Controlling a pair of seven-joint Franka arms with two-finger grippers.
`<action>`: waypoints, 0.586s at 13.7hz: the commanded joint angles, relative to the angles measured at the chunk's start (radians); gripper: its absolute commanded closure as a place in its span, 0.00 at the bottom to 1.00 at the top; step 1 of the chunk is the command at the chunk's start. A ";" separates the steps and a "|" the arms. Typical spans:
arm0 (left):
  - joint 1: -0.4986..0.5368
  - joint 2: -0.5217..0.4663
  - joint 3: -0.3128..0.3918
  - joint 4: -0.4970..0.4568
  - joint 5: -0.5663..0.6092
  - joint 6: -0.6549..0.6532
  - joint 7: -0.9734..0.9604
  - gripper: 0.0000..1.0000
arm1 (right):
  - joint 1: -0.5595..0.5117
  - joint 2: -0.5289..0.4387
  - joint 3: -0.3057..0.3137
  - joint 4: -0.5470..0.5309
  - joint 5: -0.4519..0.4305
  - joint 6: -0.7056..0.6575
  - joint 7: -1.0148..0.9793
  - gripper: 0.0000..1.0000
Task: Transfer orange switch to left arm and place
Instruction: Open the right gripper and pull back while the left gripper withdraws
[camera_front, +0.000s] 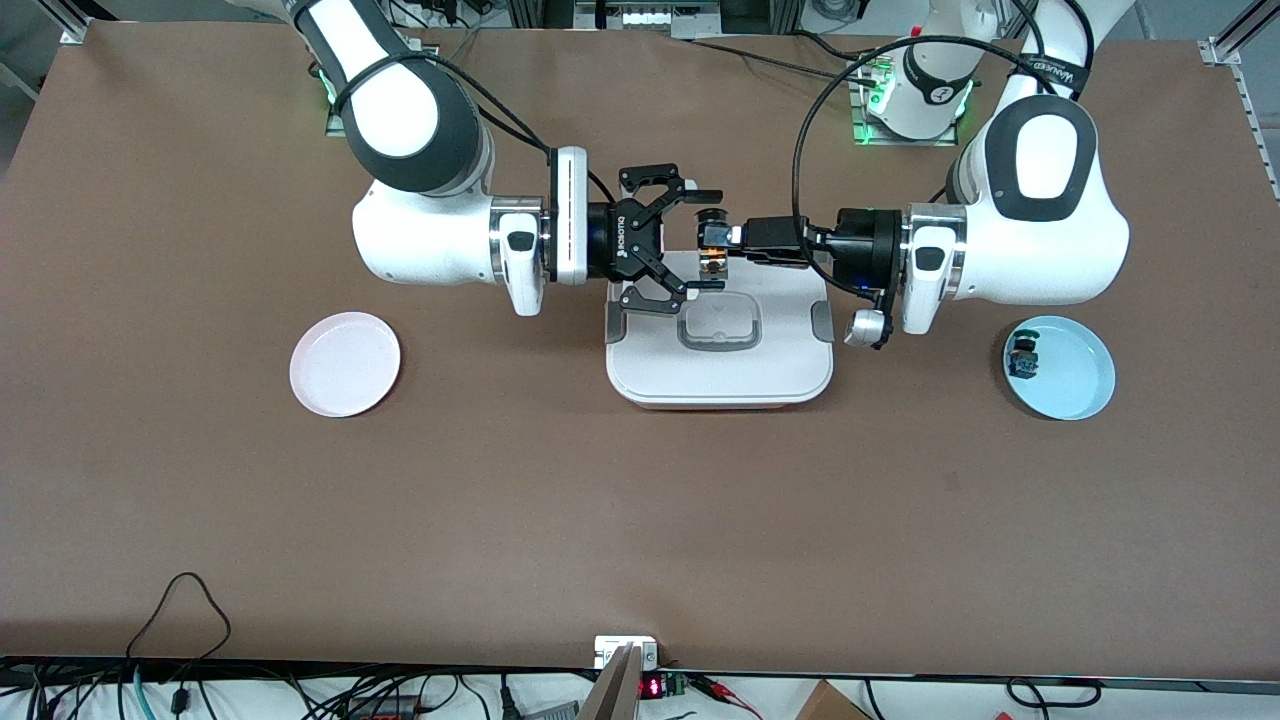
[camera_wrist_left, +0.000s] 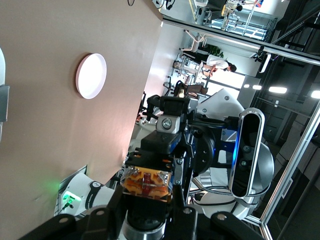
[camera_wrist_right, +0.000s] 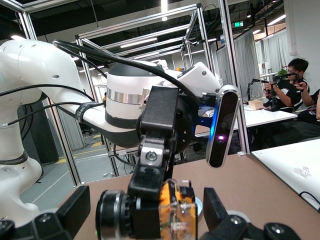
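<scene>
Brown tabletop spreads under me, the box (camera_front: 719, 345) at its middle. Over the box's edge nearest the bases, my left gripper (camera_front: 722, 243) clamps the orange switch (camera_front: 712, 256); my right gripper (camera_front: 700, 240) stands spread wide around it, holding nothing.

Robotics lab, open-plan. Brown-covered table (camera_front: 640, 520) flanked by aluminium extrusion framing (camera_wrist_right: 210, 75), seen upper centre of right wrist view. Ceiling strip lights (camera_wrist_right: 140, 42) at top of same frame. Seated people at white desks (camera_wrist_right: 280, 117) at its right edge. Loose cables and small electronics (camera_front: 655, 685) along bottom edge of front view.
</scene>
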 joint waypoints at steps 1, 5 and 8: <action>0.054 -0.031 0.005 -0.015 0.042 -0.037 0.008 1.00 | 0.001 -0.015 -0.032 -0.028 0.021 -0.003 0.005 0.00; 0.173 -0.051 0.006 -0.003 0.288 -0.156 -0.006 1.00 | -0.026 -0.055 -0.050 -0.078 0.019 -0.020 0.009 0.00; 0.261 -0.048 0.008 0.015 0.527 -0.239 -0.007 1.00 | -0.035 -0.065 -0.118 -0.103 0.007 -0.084 0.022 0.00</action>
